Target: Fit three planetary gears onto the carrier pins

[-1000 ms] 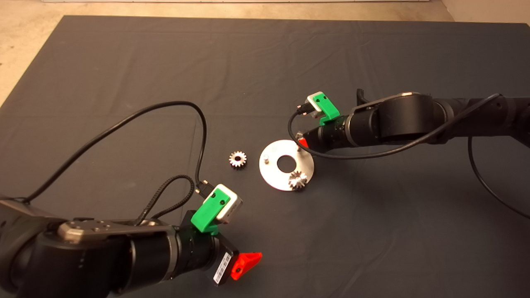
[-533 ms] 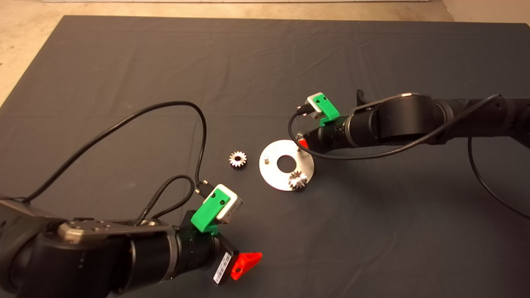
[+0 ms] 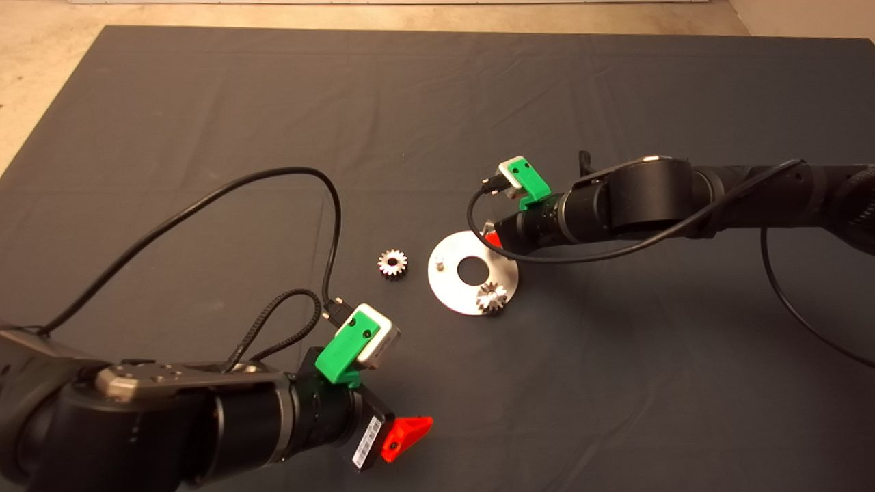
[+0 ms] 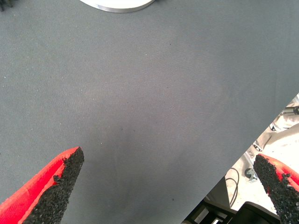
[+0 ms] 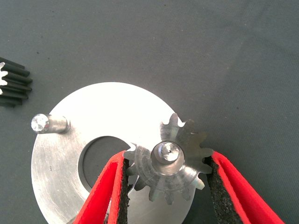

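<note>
A flat silver disc lies mid-mat, and it also shows in the right wrist view. One planetary gear sits on its near pin. A second gear lies loose on the mat to the disc's left. The left pin is bare. My right gripper is over the disc's far right side. In the right wrist view it is shut on a third gear, with a pin tip showing in the gear's centre hole. My left gripper is open and empty near the mat's front.
The left arm's black cable loops over the mat to the left of the loose gear. The right arm's cable hangs beside the disc's far right side. Past the mat's front edge, floor and equipment show in the left wrist view.
My right gripper has moved a little left and down with its gear, and now covers the far right pin that showed before. The left arm has not moved.
</note>
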Tool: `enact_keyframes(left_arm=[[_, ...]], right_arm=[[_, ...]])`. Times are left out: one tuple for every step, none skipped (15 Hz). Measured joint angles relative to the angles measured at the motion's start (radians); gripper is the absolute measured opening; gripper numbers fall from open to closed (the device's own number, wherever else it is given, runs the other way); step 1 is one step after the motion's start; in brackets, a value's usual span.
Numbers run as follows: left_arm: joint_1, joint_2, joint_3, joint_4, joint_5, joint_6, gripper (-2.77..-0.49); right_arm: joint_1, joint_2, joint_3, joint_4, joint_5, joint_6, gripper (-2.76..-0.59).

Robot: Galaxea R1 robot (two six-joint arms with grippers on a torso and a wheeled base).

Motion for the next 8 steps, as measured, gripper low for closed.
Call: enact_keyframes(left_arm=[[0.000, 0.000, 0.000, 0.000, 0.000, 0.000, -0.62], [0.000, 0.000, 0.000, 0.000, 0.001, 0.000, -0.62], [0.000, 0.000, 0.000, 0.000, 0.000, 0.000, -0.62], [0.000, 0.000, 0.000, 0.000, 0.000, 0.000, -0.62], [0.000, 0.000, 0.000, 0.000, 0.000, 0.000, -0.62], [0.000, 0.000, 0.000, 0.000, 0.000, 0.000, -0.62], [0.000, 0.000, 0.000, 0.000, 0.000, 0.000, -0.62], [0.000, 0.000, 0.000, 0.000, 0.000, 0.000, -0.62]], right_arm=[[0.000, 0.000, -0.001, 0.000, 0.000, 0.000, -2.36], [0.000, 0.000, -0.001, 0.000, 0.001, 0.000, -2.36], [0.000, 0.000, -0.001, 0.000, 0.000, 0.000, -2.36], [0.000, 0.000, -0.001, 0.000, 0.000, 0.000, -2.36], [0.000, 0.000, -0.001, 0.000, -0.001, 0.000, -2.36], [0.000, 0.000, -0.001, 0.000, -0.001, 0.000, -2.36], [0.000, 0.000, -0.001, 0.000, -0.003, 0.000, -2.36], [0.000, -0.001, 0.000, 0.000, -0.008, 0.000, -2.36]])
